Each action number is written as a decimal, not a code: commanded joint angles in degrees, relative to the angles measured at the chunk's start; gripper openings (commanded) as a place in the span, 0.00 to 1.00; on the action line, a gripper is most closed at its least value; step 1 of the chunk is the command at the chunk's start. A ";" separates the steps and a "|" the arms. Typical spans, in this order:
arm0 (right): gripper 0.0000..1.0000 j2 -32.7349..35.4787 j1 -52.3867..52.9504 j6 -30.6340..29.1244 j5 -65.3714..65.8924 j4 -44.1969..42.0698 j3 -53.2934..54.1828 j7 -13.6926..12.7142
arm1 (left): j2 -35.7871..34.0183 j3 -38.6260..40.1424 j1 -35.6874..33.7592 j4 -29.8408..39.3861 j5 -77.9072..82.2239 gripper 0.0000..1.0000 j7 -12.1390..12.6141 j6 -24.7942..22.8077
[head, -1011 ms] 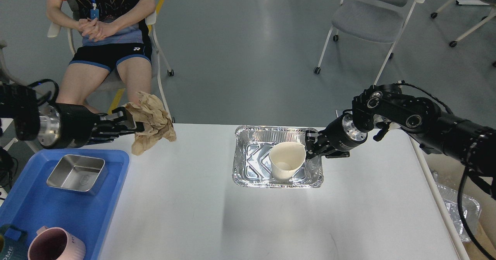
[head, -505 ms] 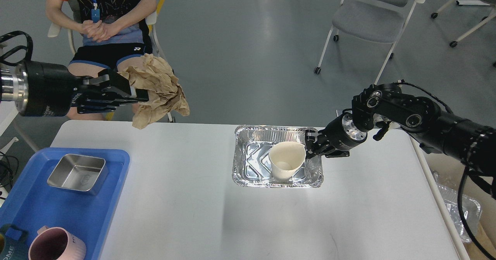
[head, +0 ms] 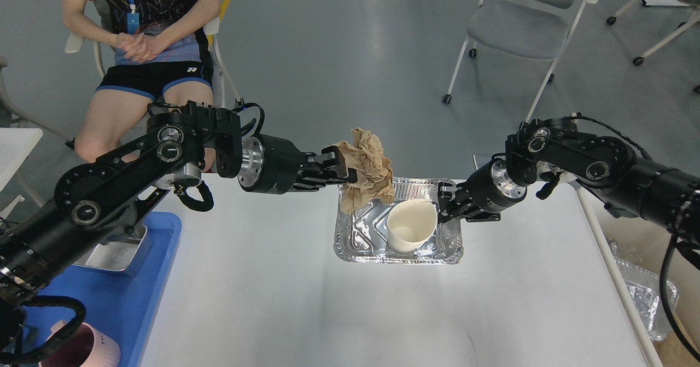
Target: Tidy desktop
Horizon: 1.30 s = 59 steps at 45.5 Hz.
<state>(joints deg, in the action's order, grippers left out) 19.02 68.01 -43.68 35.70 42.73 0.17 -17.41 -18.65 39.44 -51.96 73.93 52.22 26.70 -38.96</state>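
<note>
The white desktop (head: pixel 273 290) fills the lower view. A foil tray (head: pixel 361 246) stands on it at centre back, with a white paper cup (head: pixel 407 230) tilted inside. My left gripper (head: pixel 343 170) is shut on a crumpled brown paper (head: pixel 371 165) and holds it in the air over the tray's back left corner. My right gripper (head: pixel 444 205) reaches in from the right, over the tray's right side. Its fingers close at the cup's right rim.
A blue tray (head: pixel 150 285) lies at the desktop's left edge, holding a steel box (head: pixel 117 256) partly hidden by my left arm and a pink mug (head: pixel 106 350). A seated person (head: pixel 147 44) is behind the table. A grey chair (head: pixel 525 22) stands at the back right. More foil trays (head: pixel 645 296) lie low at the right.
My left arm has swung the brown paper from the desktop's far left corner, up and right, to over the foil tray. The tray, cup and right gripper shifted slightly right.
</note>
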 commanded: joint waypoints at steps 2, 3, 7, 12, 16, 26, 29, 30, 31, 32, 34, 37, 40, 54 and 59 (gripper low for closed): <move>0.00 0.58 -0.07 0.17 0.08 0.51 0.00 0.00 | 2.56 -0.86 1.51 -1.42 1.30 0.00 -0.07 0.20; 0.00 0.58 -0.07 0.26 0.08 0.51 0.00 0.00 | 2.74 -0.86 1.77 -1.42 1.30 0.00 0.01 0.20; 0.00 0.40 -0.07 0.26 0.08 0.51 0.00 0.00 | 2.74 -1.03 2.65 -1.33 1.30 0.00 0.02 0.29; 0.00 0.22 -0.07 0.26 0.08 0.42 0.00 0.00 | 2.74 -1.12 3.45 -1.42 1.30 0.23 0.02 1.16; 0.00 0.22 -0.07 0.43 0.08 0.51 0.00 0.00 | 2.74 -1.12 3.97 -1.33 1.30 0.55 -0.16 4.41; 0.00 0.14 -0.07 0.44 0.08 0.51 0.00 0.00 | 2.83 -1.12 4.85 -1.60 1.21 0.79 -0.25 8.90; 0.00 0.14 -0.07 0.52 0.08 0.51 0.00 0.00 | 3.09 -0.60 5.38 -1.95 1.04 0.79 -0.86 9.51; 0.00 0.14 -0.07 0.52 0.08 0.51 0.00 0.00 | 3.36 0.01 5.55 -2.21 0.78 0.79 -0.95 9.78; 0.00 0.14 -0.07 0.52 0.08 0.51 0.00 0.00 | 3.71 0.19 5.82 -2.65 0.25 0.79 -1.13 10.30; 0.00 0.14 -0.07 0.52 0.08 0.42 0.00 0.00 | 4.06 0.54 6.17 -3.09 -0.02 0.80 -1.21 10.74; 0.00 0.14 -0.07 0.52 0.08 0.42 0.00 0.00 | 4.76 2.21 6.78 -4.58 -0.72 0.80 -1.21 12.15; 0.00 0.14 -0.16 0.70 0.08 0.42 0.00 0.00 | 6.34 7.30 7.66 -7.47 -3.43 0.80 -1.21 14.43; 0.00 0.14 -0.16 0.96 0.08 0.42 0.00 0.00 | 8.27 14.06 9.85 -11.34 -7.82 0.80 -1.48 16.54; 0.00 0.14 -0.16 1.40 0.08 0.51 0.00 0.00 | 13.90 41.05 22.25 -18.91 -23.05 0.82 -12.02 20.33; 0.00 0.14 -0.16 1.40 0.08 0.42 0.00 0.00 | 13.29 45.19 26.20 -19.52 -24.01 0.83 -18.43 20.24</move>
<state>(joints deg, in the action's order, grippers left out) 19.14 67.83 -42.28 35.79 43.16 0.18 -17.40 -4.88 80.09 -29.93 55.07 29.49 14.38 -18.77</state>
